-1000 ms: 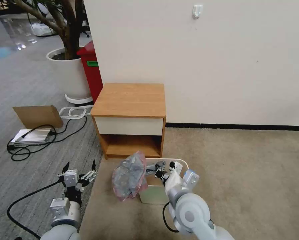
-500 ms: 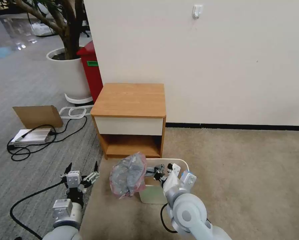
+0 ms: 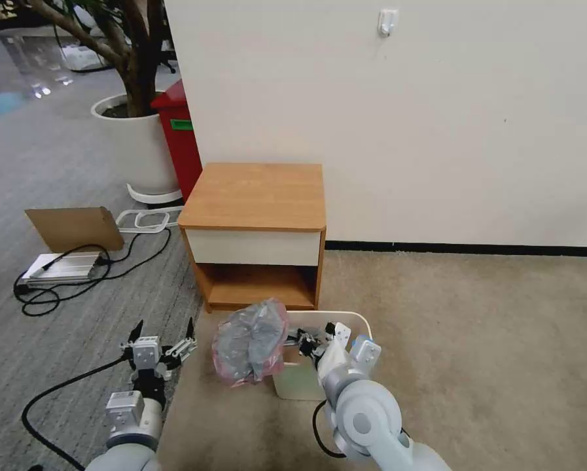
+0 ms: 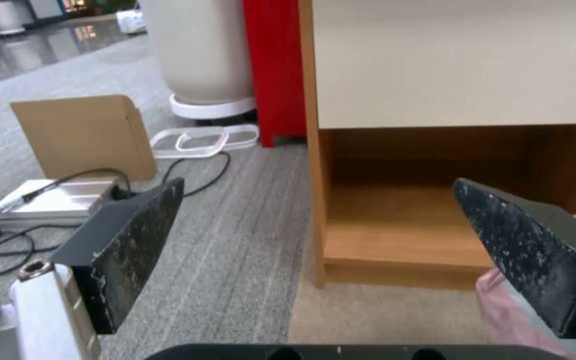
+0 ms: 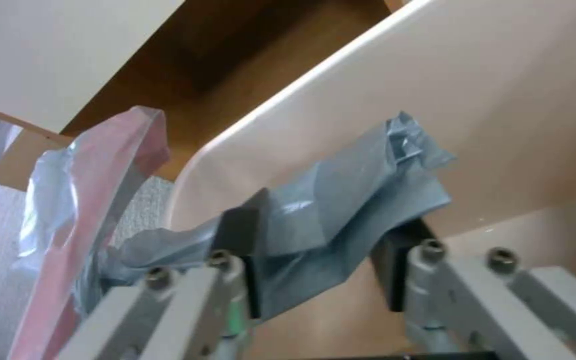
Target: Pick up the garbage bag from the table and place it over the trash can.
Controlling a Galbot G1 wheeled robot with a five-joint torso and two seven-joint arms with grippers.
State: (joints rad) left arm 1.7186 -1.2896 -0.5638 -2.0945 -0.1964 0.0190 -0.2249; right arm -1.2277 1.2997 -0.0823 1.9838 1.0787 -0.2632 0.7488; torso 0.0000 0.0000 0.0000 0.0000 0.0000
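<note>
The garbage bag [image 3: 250, 340], crinkly grey plastic with pinkish edges, hangs bunched outside the left rim of the cream trash can [image 3: 357, 320]. A strip of it runs over the rim to my right gripper [image 3: 316, 337], which is inside the can. In the right wrist view the right gripper [image 5: 318, 235] is opening around a wad of the garbage bag [image 5: 341, 210] against the trash can [image 5: 448, 100] wall. My left gripper [image 3: 162, 332] hovers open over the floor left of the bag. The left wrist view shows the left gripper [image 4: 318, 187] empty and the bag's pink edge [image 4: 501, 310]. The table [image 3: 254, 193] stands behind, its top bare.
A red bin [image 3: 178, 140] and a white planter [image 3: 133, 144] stand left of the table. Cardboard [image 3: 76, 227], a metal box [image 3: 61, 267] and black cables [image 3: 51, 294] lie on the grey floor at left. Beige carpet stretches to the right.
My right gripper has moved slightly left and down inside the can, and the bag has shifted a little left with it. My left gripper has edged right toward the bag.
</note>
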